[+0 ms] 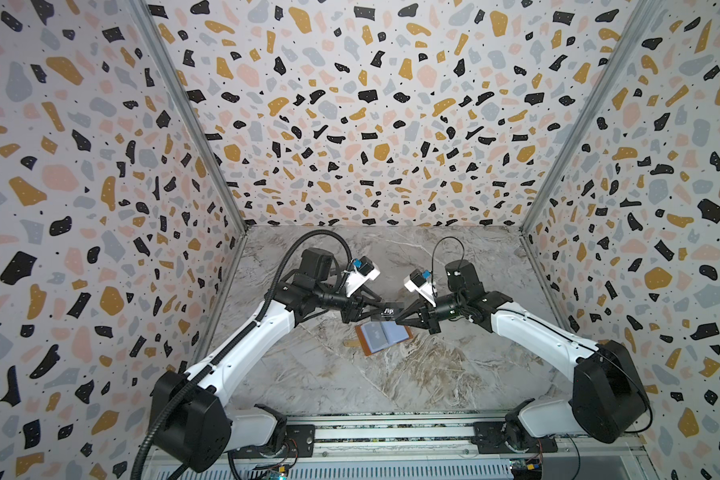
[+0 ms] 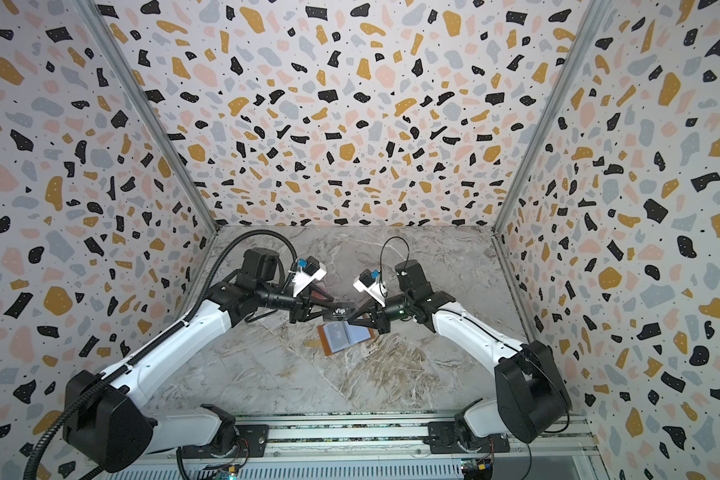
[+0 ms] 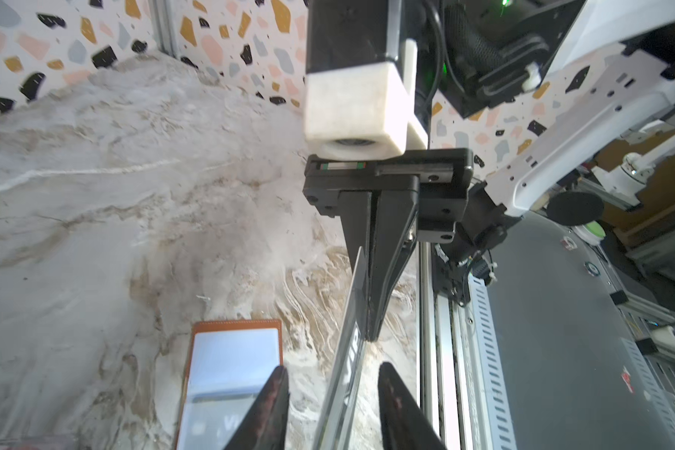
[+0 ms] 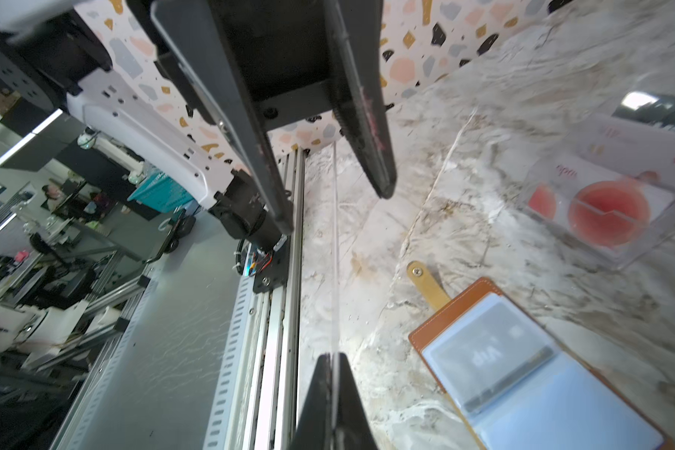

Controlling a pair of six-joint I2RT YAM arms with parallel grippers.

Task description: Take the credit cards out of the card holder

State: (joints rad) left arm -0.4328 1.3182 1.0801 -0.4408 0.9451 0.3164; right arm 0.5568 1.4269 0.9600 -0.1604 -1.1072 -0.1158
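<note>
In both top views the two arms meet in mid-air above the middle of the desk, and a dark grey Vip card hangs between them just over the open tan card holder. This looks like a handover, so that the card can travel on to wherever it gets laid down. The left pincer reaches in from one side and the right pincer from the other, each at one end of the card. The left wrist view shows the left pincer spread, with the card standing edge-on in the gap and apparently clear of both fingers. The right pincer is pressed together on the card's far end, so it alone carries the weight. Below lies the holder, flat on the desk. The right wrist view confirms this: the right pincer pinches the card's thin edge, and the left pincer stands open around it. The holder lies spread with its snap strap flung outward, so the sleeves face up for picking. The count: one card aloft, a second Vip card in a sleeve, and one clear case holding at least one white card with red circles.
</note>
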